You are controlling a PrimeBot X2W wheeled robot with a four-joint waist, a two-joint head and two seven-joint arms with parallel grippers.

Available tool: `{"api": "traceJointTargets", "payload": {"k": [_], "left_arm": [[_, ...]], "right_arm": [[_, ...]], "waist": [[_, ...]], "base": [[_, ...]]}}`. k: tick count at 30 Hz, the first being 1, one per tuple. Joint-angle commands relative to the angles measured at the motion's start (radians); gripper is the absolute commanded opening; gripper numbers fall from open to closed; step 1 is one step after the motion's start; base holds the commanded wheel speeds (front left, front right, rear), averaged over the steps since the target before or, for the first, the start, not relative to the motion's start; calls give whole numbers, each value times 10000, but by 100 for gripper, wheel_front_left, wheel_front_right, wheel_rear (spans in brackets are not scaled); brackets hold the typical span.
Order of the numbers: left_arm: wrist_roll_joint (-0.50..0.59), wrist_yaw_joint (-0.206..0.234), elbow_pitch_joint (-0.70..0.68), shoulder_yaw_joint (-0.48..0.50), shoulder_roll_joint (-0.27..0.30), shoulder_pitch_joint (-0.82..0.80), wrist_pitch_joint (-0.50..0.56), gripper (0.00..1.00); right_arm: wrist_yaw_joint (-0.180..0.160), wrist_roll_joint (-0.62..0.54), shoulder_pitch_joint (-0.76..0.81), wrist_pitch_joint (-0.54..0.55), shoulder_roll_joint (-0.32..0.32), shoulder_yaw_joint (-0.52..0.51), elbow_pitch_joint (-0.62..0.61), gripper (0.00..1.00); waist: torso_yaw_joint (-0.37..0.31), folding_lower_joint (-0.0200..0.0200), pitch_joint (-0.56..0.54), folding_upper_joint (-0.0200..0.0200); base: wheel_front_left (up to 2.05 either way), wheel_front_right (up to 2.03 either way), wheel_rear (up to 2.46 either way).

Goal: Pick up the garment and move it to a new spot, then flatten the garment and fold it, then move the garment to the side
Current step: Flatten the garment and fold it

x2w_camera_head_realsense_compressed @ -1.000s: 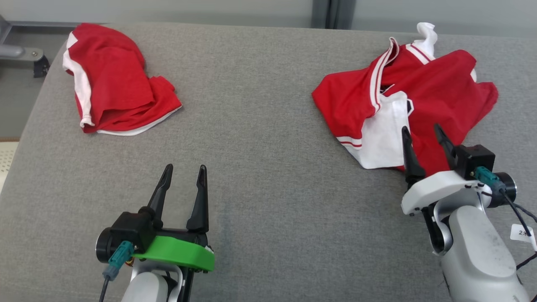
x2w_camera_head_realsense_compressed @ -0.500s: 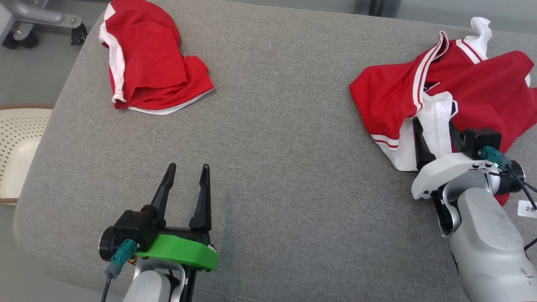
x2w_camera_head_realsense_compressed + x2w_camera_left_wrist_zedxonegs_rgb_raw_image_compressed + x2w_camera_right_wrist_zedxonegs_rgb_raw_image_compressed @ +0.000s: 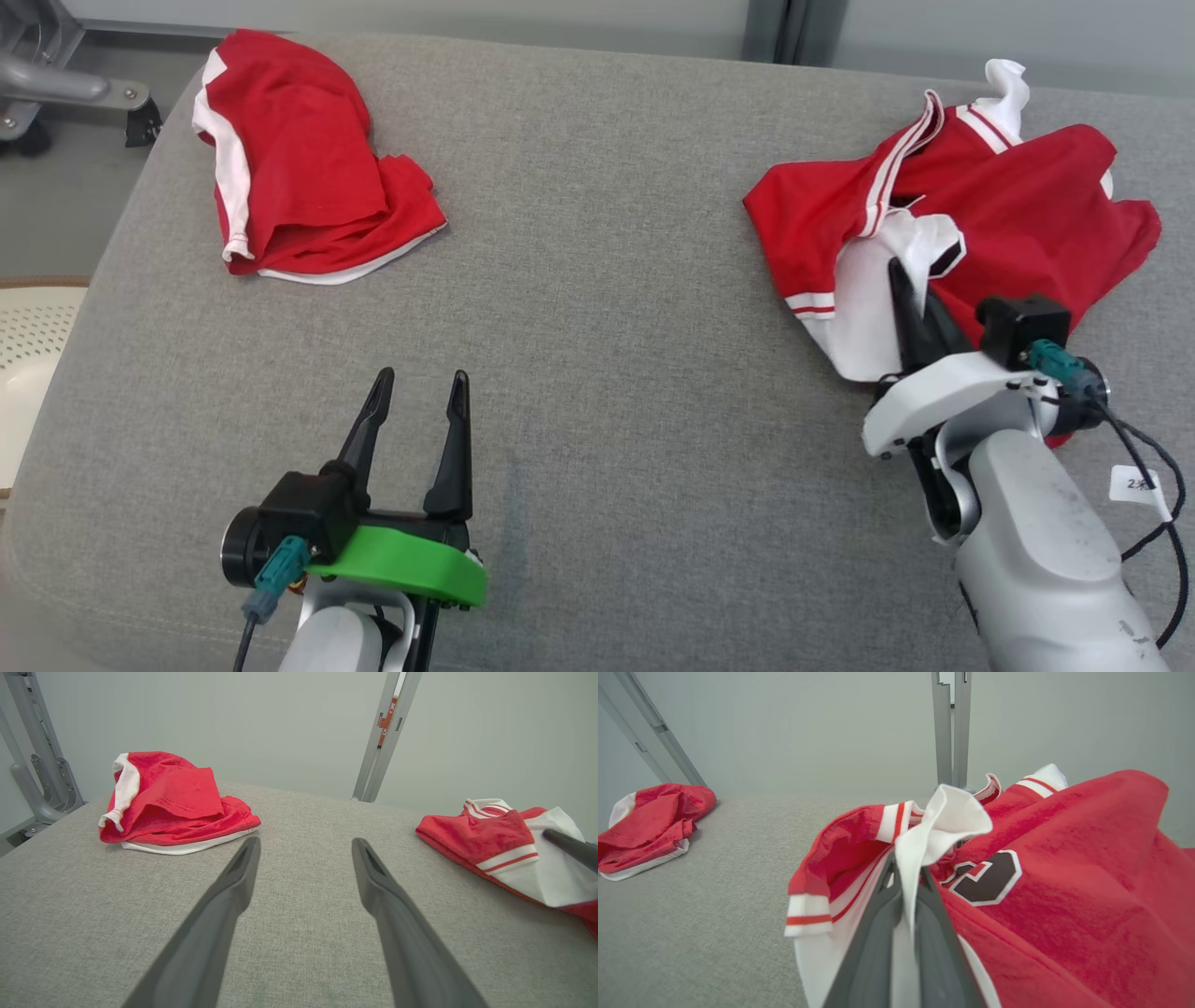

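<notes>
We start with the one container in sight, a pale perforated basket [image 3: 33, 322] beside the counter's [image 3: 597, 327] left edge. It is cut off by the frame, and we cannot tell what it holds.

Nearest us there are two hands. The left hand [image 3: 420, 375] hovers low over bare grey fabric, its two dark fingers spread apart with nothing between them. In its own wrist view the left hand [image 3: 304, 841] points up the counter between the two heaps of cloth.

The right hand [image 3: 910, 289] is on our right, its fingers pressed together on a white fold of the crumpled garment [image 3: 1018, 205]. In the right wrist view the right hand [image 3: 906, 865] pinches that fold so the white cloth stands up above the fingertips. A dark number patch [image 3: 990, 877] edged in white lies just beyond.

We count two red-and-white garments. The crumpled garment sprawls at the right side of the counter. The second garment [image 3: 299, 168] sits bunched at the far left corner, well apart from it.

Beyond the far edge we see an upright grey metal post [image 3: 951, 728] against a pale wall.
</notes>
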Motion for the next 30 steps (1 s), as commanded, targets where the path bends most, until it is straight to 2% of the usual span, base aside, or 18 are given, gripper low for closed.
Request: {"api": "traceJointTargets", "payload": {"k": [1, 6, 13, 22, 23, 24, 27, 30], "left_arm": [[35, 32, 19, 51, 27, 127, -5, 100], [42, 35, 35, 68, 27, 198, -5, 100], [67, -22, 73, 19, 29, 344, -5, 100], [170, -64, 153, 210, 27, 655, -5, 100], [171, -65, 158, 230, 27, 684, -5, 100], [186, -50, 163, 248, 27, 715, -5, 100], [215, -3, 148, 316, 27, 804, -5, 100], [221, 5, 81, 385, 26, 894, -5, 100]], "right_arm": [[-10, 137, 229, -46, 78, 194, -160, 0], [-10, 788, 651, -47, 313, 1120, -610, 0], [-5, 2307, 1091, -34, 414, 3021, -1026, 0], [-3, 2949, 1394, -34, 405, 5157, -543, 0], [-3, 2886, 1374, -39, 390, 5270, -496, 55], [-5, 2935, 1388, -40, 389, 5401, -412, 100], [-5, 3030, 1393, -45, 397, 5480, -438, 100], [-5, 2679, 1434, -45, 385, 5017, -419, 100]], "waist": [[-213, 0, -233, 0], [-329, 0, -409, 0], [-228, 0, -614, 0], [-89, 0, -935, 0], [-104, 0, -970, 0], [-122, 0, -1009, 0], [-215, 0, -1122, 0], [-389, 0, -1210, 0]], "base": [[0, 0, 0], [0, 0, 0], [0, 0, 0], [0, 0, 0], [0, 0, 0], [0, 0, 0], [0, 0, 0], [0, 0, 0]]}}
